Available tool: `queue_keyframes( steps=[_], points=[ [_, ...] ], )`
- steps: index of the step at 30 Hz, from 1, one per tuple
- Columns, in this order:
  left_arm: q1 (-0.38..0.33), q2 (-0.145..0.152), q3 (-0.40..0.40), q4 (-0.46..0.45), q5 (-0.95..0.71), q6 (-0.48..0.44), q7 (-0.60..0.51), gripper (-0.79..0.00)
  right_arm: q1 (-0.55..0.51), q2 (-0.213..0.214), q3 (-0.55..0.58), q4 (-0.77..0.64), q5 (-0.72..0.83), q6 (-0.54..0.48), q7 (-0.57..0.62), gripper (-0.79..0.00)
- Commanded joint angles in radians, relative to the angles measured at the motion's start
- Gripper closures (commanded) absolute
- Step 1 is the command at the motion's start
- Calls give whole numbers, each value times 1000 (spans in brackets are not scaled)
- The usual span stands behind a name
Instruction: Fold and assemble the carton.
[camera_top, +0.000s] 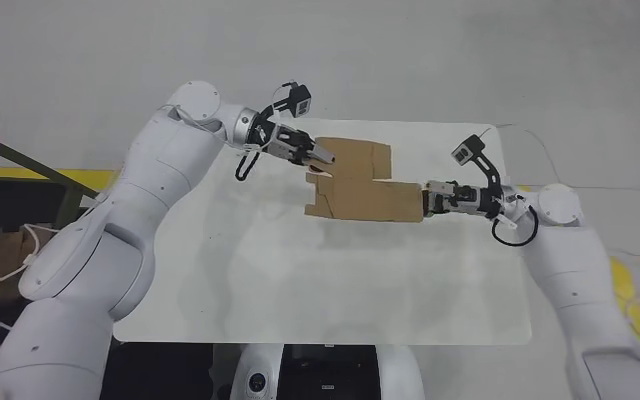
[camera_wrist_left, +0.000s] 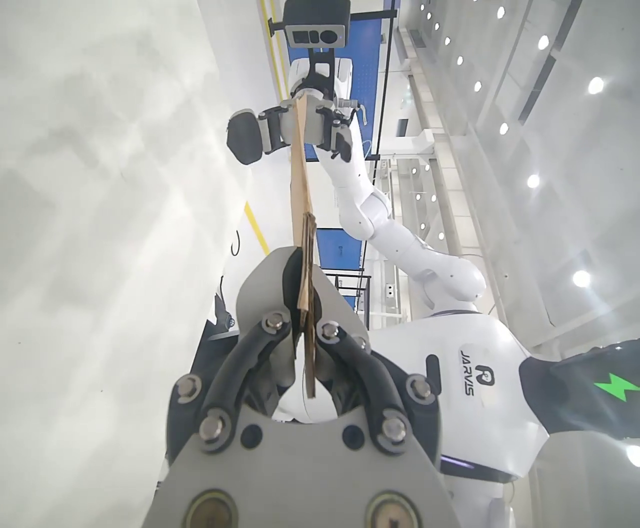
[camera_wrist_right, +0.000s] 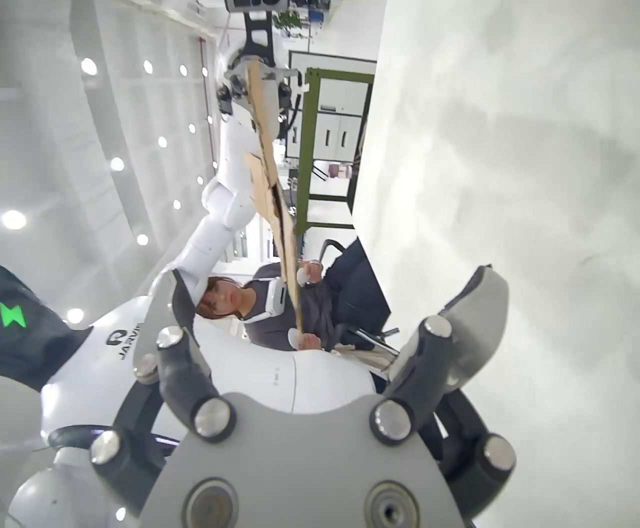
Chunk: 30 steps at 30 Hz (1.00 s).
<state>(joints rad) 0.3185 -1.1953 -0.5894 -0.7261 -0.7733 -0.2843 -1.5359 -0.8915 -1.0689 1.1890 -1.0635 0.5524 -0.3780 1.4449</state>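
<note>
A flattened brown cardboard carton (camera_top: 365, 185) hangs level above the far half of a white table (camera_top: 300, 290), toward 12 o'clock from the table's centre in the top view, with a gap between board and surface. The left gripper (camera_top: 325, 156) is clenched on the carton's 10 o'clock corner; seen from its own wrist, the gripper (camera_wrist_left: 302, 270) pinches the layered edge of the carton (camera_wrist_left: 300, 200) between both fingers. At the carton's 3 o'clock end, the right gripper (camera_top: 428, 198) is spread wide. In the right wrist view, the right gripper (camera_wrist_right: 325, 285) straddles the thin edge of the carton (camera_wrist_right: 280, 225) without touching it.
</note>
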Motion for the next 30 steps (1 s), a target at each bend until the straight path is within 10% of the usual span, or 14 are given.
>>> queue_keyframes(
  steps=[1,30],
  points=[
    [8,7,3,-11,-13,0,0,0,-18,3,-2,-21,6,-18,-20,-785],
    [56,-10,-39,-12,-10,-23,23,0,-80,20,-35,-106,94,-81,-84,-705]
  ],
)
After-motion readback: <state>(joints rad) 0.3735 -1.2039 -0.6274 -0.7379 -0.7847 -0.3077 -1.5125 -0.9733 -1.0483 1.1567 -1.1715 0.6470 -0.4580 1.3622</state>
